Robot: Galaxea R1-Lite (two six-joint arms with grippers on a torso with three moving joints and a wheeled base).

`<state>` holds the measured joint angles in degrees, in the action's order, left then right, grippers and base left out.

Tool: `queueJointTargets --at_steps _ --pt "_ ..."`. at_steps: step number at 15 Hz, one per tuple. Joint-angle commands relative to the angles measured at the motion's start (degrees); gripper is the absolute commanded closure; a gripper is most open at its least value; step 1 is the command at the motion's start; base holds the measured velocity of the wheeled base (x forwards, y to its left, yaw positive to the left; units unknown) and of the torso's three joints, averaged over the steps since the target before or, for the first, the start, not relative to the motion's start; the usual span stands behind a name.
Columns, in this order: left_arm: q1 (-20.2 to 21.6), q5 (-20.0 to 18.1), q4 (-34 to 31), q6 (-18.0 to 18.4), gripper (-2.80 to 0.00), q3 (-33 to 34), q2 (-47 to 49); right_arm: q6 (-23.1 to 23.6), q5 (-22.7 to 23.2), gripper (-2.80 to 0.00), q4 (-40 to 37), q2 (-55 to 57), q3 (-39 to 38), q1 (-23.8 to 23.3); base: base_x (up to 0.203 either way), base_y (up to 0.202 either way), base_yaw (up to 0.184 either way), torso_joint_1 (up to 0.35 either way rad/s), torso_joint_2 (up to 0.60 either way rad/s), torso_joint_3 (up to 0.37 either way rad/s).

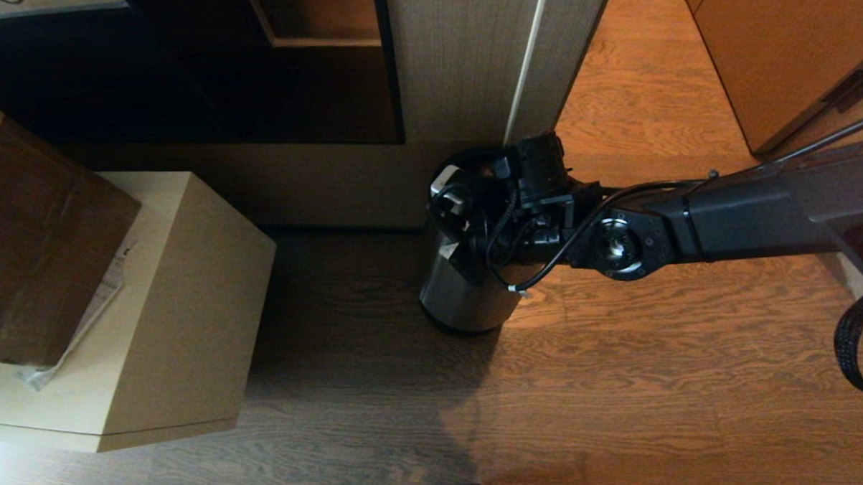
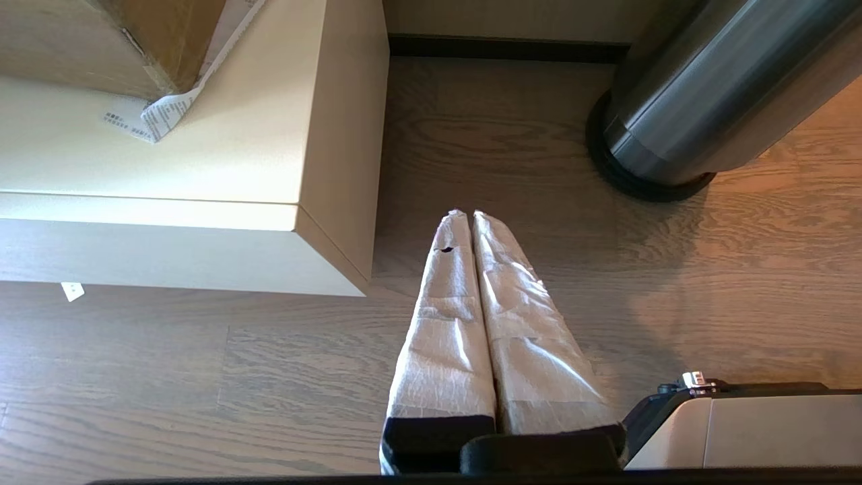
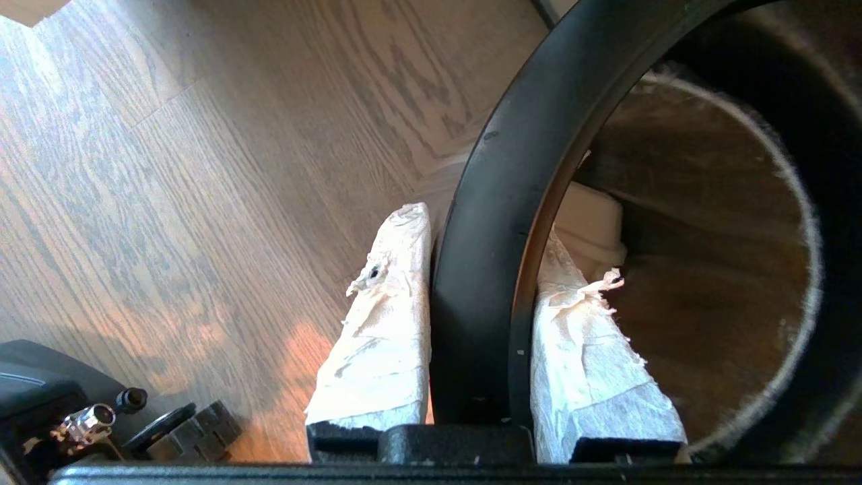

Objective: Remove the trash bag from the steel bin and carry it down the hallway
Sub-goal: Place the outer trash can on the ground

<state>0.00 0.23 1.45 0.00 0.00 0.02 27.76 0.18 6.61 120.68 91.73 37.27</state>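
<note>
Right wrist view: right gripper [image 3: 481, 337] fingers [image 3: 377, 337] straddle, pinching the bin [image 3: 491, 222] rim ring. Bag not visible; likely light, flimsy — grab gathered edge. Left gripper [image 2: 471, 222] clenched, empty.

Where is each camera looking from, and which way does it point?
Head: high up, looking down at the wood floor, the steel bin and the right arm reaching to it.
Left wrist: low, behind the shut left gripper, facing floor, box and bin.
Right wrist: behind the right gripper, clamped on the bin's black rim.
All three show the bin.
</note>
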Motion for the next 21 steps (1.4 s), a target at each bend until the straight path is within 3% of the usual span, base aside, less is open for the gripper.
queueJointTargets --at_steps 1,21 --pt "0.00 0.04 0.04 0.00 0.00 0.68 -0.02 0.19 -0.01 0.00 -0.14 -1.31 -0.15 0.00 0.000 0.000 0.000 0.000 0.00 0.000" --pt "0.00 0.04 0.04 0.00 0.00 0.62 -0.02 1.51 0.08 0.00 -2.88 -10.90 -3.59 1.14 0.000 0.000 0.000 0.000 0.00 0.000"
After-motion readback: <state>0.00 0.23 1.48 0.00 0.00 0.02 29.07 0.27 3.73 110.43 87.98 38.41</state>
